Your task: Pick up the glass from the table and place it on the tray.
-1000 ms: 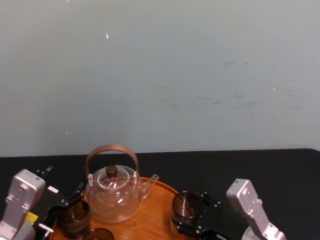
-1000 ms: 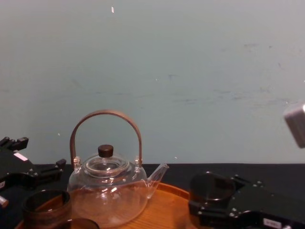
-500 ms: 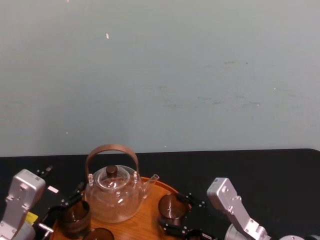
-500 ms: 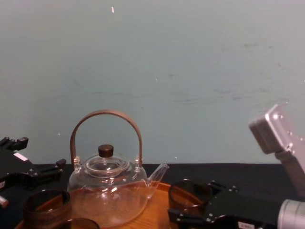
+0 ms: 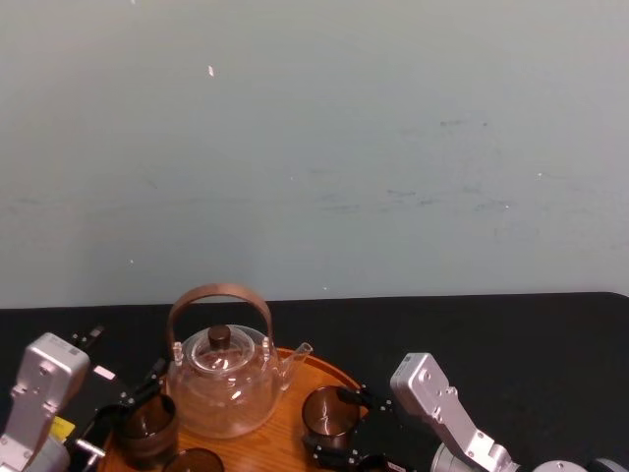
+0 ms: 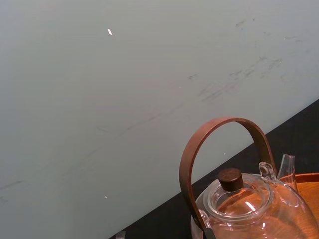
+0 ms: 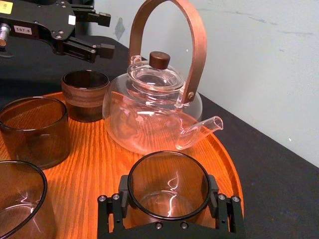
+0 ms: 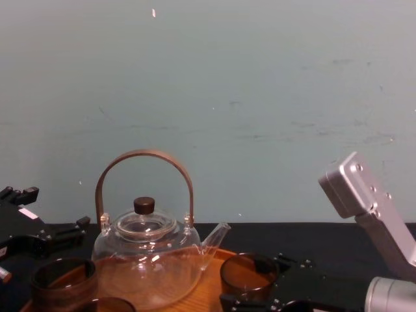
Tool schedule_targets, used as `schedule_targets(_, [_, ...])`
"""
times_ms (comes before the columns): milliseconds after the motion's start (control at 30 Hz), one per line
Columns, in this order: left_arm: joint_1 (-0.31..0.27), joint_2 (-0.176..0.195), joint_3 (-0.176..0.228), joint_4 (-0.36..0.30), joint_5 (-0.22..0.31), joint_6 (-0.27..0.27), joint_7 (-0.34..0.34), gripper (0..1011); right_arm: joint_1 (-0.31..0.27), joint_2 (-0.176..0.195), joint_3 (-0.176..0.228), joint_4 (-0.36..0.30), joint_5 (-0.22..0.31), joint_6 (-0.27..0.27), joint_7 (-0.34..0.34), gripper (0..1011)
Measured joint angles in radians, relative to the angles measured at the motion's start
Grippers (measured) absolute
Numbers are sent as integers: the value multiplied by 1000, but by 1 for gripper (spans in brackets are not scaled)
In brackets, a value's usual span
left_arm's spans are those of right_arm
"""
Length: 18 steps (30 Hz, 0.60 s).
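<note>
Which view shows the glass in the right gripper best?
Right wrist view: the glass is close, rim whole, held in the right gripper over the tray. Head and chest views show it from farther off.

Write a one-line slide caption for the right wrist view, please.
Right pincer grips the smoky glass near the rim of the tray, beside the teapot.

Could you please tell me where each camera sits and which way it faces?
Head: high, facing forward and down at the tray; left gripper lower left, right gripper lower right.
Chest: low, facing across at the teapot; both grippers low at its sides.
Left wrist: faces teapot and wall.
Right wrist: looks along the right gripper holding the glass.
All share the teapot.
</note>
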Motion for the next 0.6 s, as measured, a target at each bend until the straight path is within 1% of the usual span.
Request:
schedule_targets(100, [0,0,0,0,0,0,0,1001,0,0,1,-1,1,0,0,919])
schedule_targets(233, [0,0,0,0,0,0,0,1001,-1,1,1,-2,2,0,0,1002])
schedule_targets(600, [0,0,0,0,0,0,0,1001,-4,3,3,-7,6,-1,2,1002])
